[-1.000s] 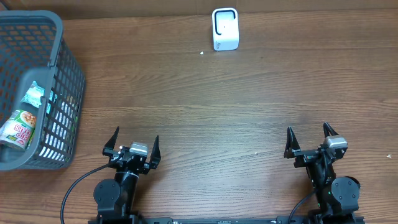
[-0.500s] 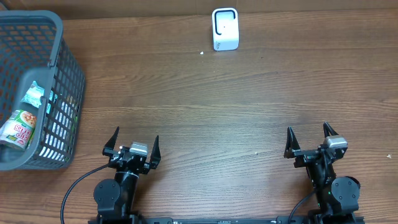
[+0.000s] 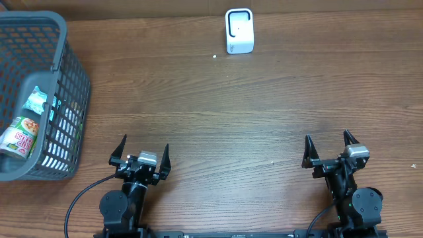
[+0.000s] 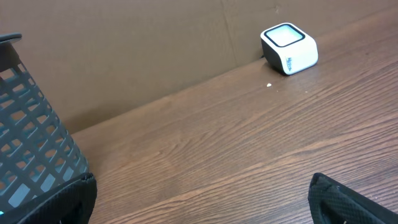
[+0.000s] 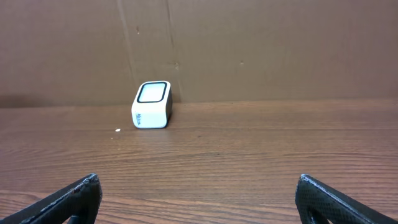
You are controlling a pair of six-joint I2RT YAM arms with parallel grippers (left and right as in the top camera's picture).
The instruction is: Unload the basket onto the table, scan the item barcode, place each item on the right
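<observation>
- Red lettering is showing on the cup [image 3: 18,135] far left of the left tool [image 3: 140,147], unreadable.
- A blue mark is showing on the scanner [image 5: 152,104] ahead of the right tool [image 3: 328,140], illegible.

On the table [image 3: 231,112], a basket [image 3: 74,86] holding items [image 3: 20,135] sits left, the scanner [image 3: 239,31] at the rear.

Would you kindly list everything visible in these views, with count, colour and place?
basket: one, grey mesh, far left of the table
labelled cup: one, red and green print, inside the basket
packet: one, teal and white, inside the basket beside the cup
scanner: one, white with a pale, dark-rimmed window, far edge, centre
speck: one, white, just left of the scanner
table: one, brown wood grain
left tool: one, black, near edge, open and empty
right tool: one, black, near edge, open and empty
</observation>
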